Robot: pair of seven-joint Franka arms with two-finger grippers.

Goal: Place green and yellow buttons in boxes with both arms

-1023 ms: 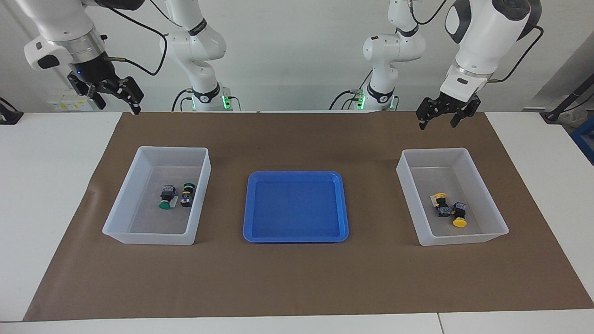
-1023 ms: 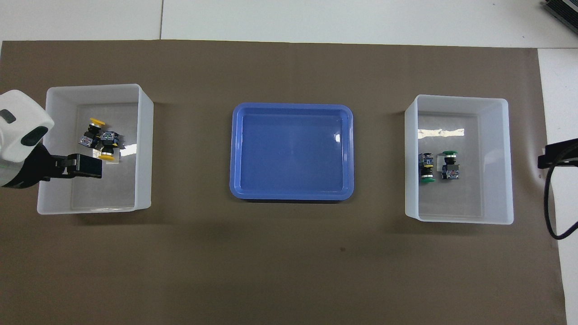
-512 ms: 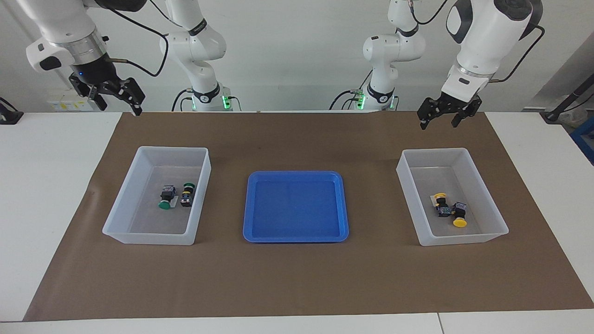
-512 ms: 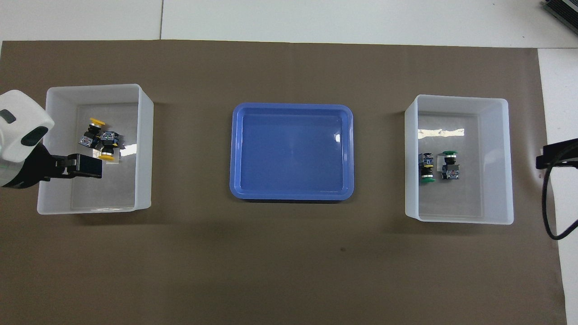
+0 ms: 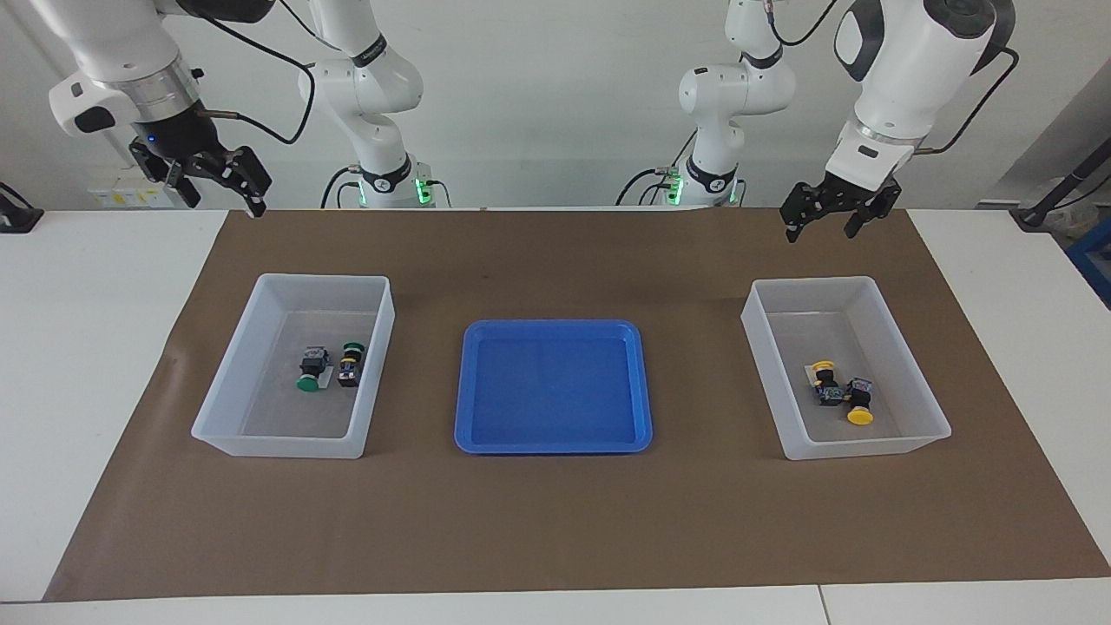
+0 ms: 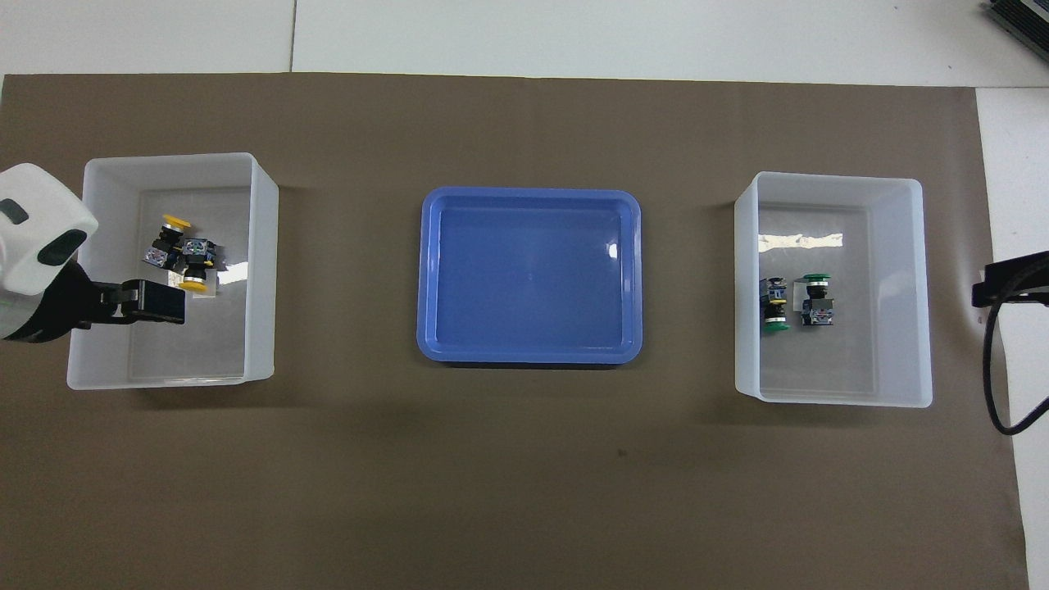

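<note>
Two yellow buttons (image 5: 840,393) (image 6: 182,252) lie together in the box (image 5: 868,448) (image 6: 262,270) toward the left arm's end. Two green buttons (image 5: 330,366) (image 6: 795,302) lie side by side in the box (image 5: 278,448) (image 6: 746,287) toward the right arm's end. My left gripper (image 5: 818,233) (image 6: 160,301) is open and empty, raised high by the yellow buttons' box. My right gripper (image 5: 224,201) is open and empty, raised high by the green buttons' box. Only its edge (image 6: 1006,283) shows in the overhead view.
A shallow blue tray (image 5: 553,326) (image 6: 529,193) with nothing in it sits between the two boxes on the brown mat (image 5: 555,521). White table surface borders the mat at both ends.
Both grippers have stayed still. The buttons and the boxes have not moved.
</note>
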